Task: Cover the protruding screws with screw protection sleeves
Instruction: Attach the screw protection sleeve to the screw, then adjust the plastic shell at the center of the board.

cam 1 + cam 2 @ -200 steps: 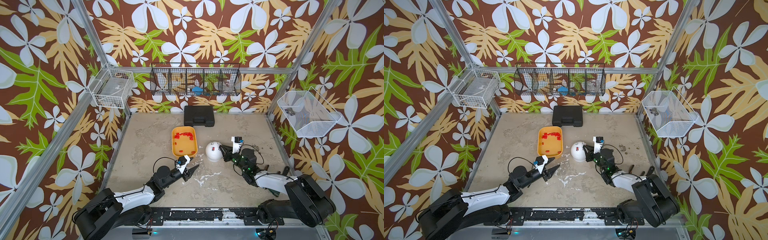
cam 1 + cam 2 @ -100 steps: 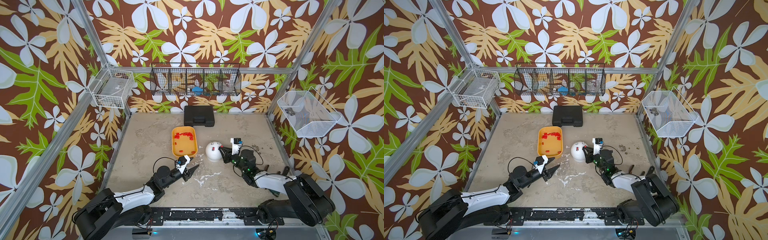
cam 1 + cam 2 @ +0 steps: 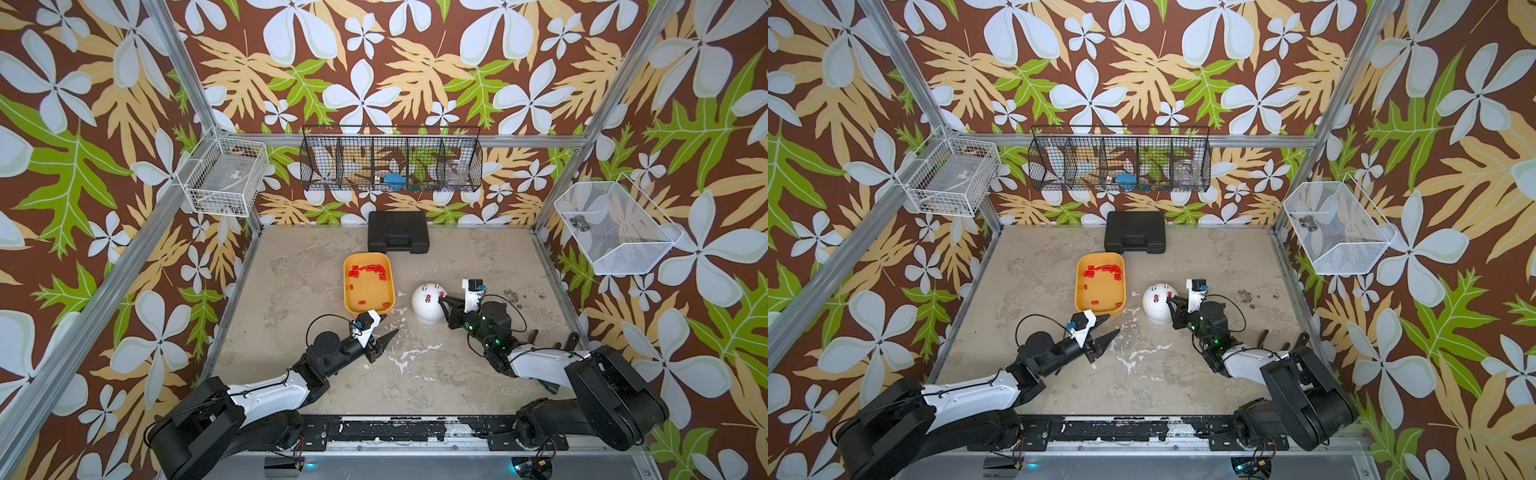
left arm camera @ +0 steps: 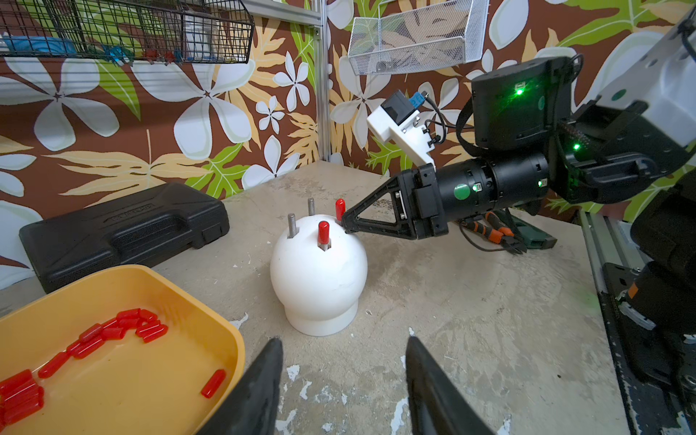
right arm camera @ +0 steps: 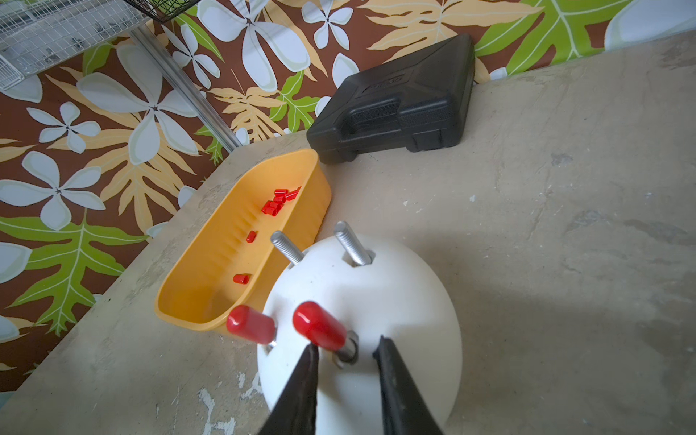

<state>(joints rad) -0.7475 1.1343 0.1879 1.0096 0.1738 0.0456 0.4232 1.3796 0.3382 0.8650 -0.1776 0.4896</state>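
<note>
The white dome (image 3: 428, 307) stands right of the yellow tray (image 3: 345, 286). Two protruding screws (image 5: 288, 248) (image 5: 352, 243) are bare. The two nearer my right arm wear red screw protection sleeves (image 5: 320, 325) (image 5: 250, 324). My right gripper (image 5: 346, 344) is at the dome's top, open a little. Its fingertips (image 5: 380, 342) stand either side of one capped stud's base, holding nothing. In both top views it reaches the dome from the right (image 3: 441, 297) (image 3: 1170, 298). My left gripper (image 4: 344, 341) hovers open and empty over the table by the tray's near corner (image 3: 388, 325). Several loose sleeves (image 4: 113, 333) lie in the tray.
A black case (image 3: 398, 230) lies by the back wall behind the tray. Pliers (image 4: 497, 229) lie on the table behind my right arm. Wire baskets (image 3: 390, 160) (image 3: 615, 228) (image 3: 224, 176) hang on the back and side walls.
My right gripper's jaws have spread apart from the red sleeve on the stud. The left arm has not moved.
</note>
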